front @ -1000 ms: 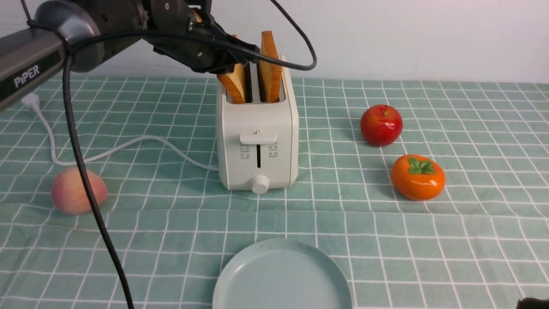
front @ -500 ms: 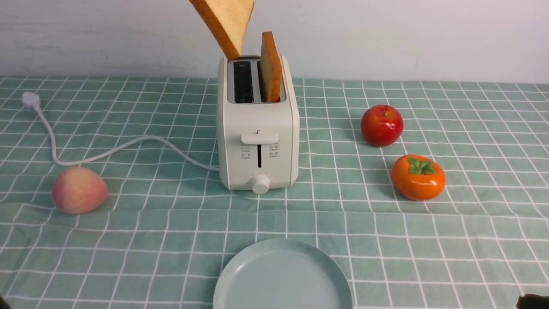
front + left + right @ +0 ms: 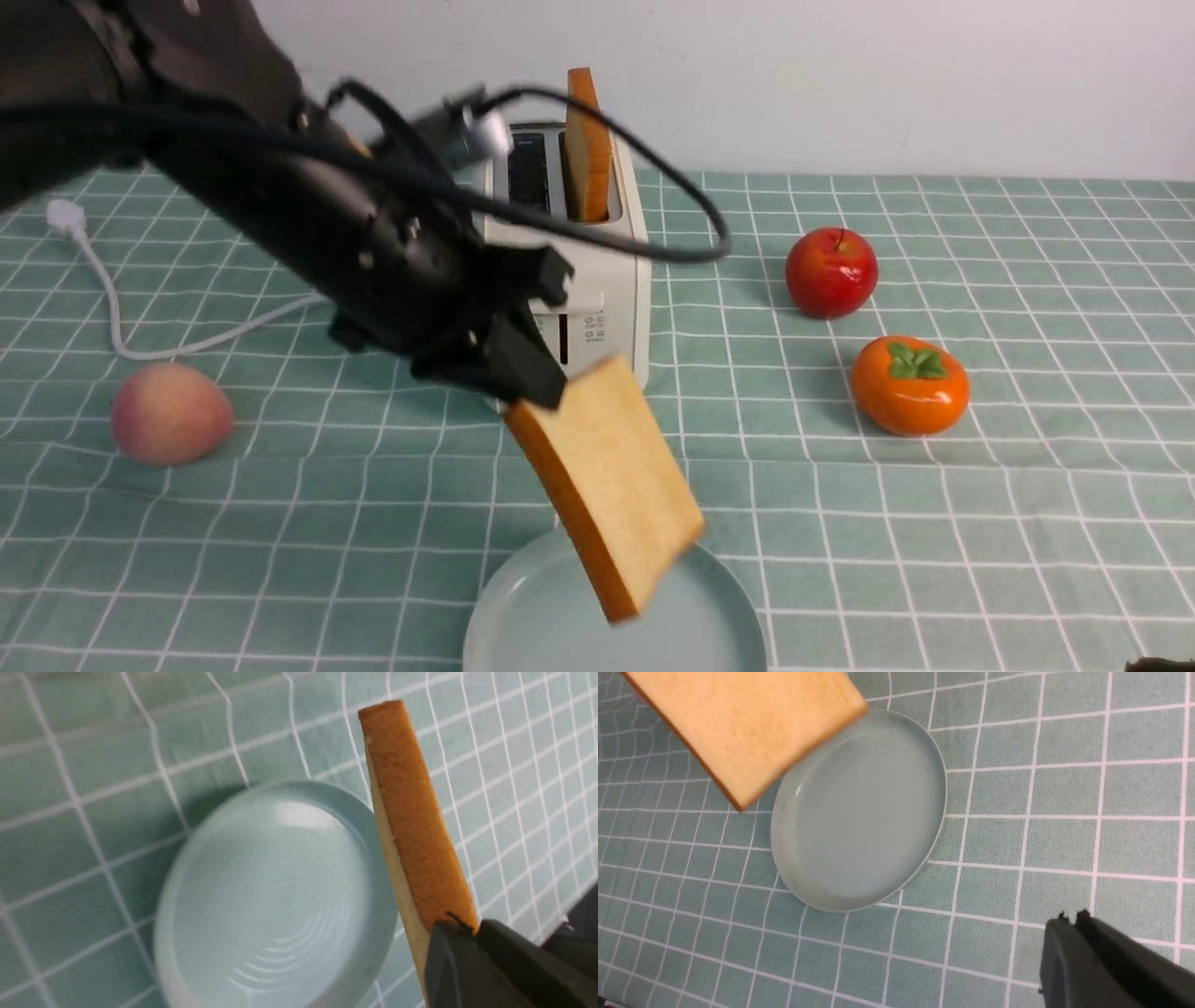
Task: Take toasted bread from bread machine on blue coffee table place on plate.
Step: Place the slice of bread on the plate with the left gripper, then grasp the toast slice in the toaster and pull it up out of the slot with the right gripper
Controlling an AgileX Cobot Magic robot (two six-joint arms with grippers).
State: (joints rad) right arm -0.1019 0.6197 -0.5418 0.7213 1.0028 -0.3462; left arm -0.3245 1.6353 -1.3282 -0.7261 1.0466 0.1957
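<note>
My left gripper (image 3: pixel 523 378) is shut on one slice of toasted bread (image 3: pixel 611 481) and holds it tilted, its low corner just above the pale blue-green plate (image 3: pixel 523 616). In the left wrist view the slice's crust edge (image 3: pixel 411 821) sticks out from the gripper (image 3: pixel 460 926) beside the plate (image 3: pixel 280 891). The second slice (image 3: pixel 586 140) stands upright in the right slot of the cream-white toaster (image 3: pixel 607 271); the left slot is empty. My right gripper (image 3: pixel 1070 919) is shut and empty over the teal grid cloth (image 3: pixel 1064 812), near the plate (image 3: pixel 859 812); the held slice (image 3: pixel 747 723) shows there too.
A red apple (image 3: pixel 830 272) and an orange persimmon (image 3: pixel 908 385) lie right of the toaster. A peach (image 3: pixel 170 413) lies at the left, near the white cord and plug (image 3: pixel 65 217). My left arm hides most of the toaster's front.
My left gripper lifted one slice out of the toaster's left slot, up out of view, then brought it down forward to just above the plate. The other slice stayed put.
</note>
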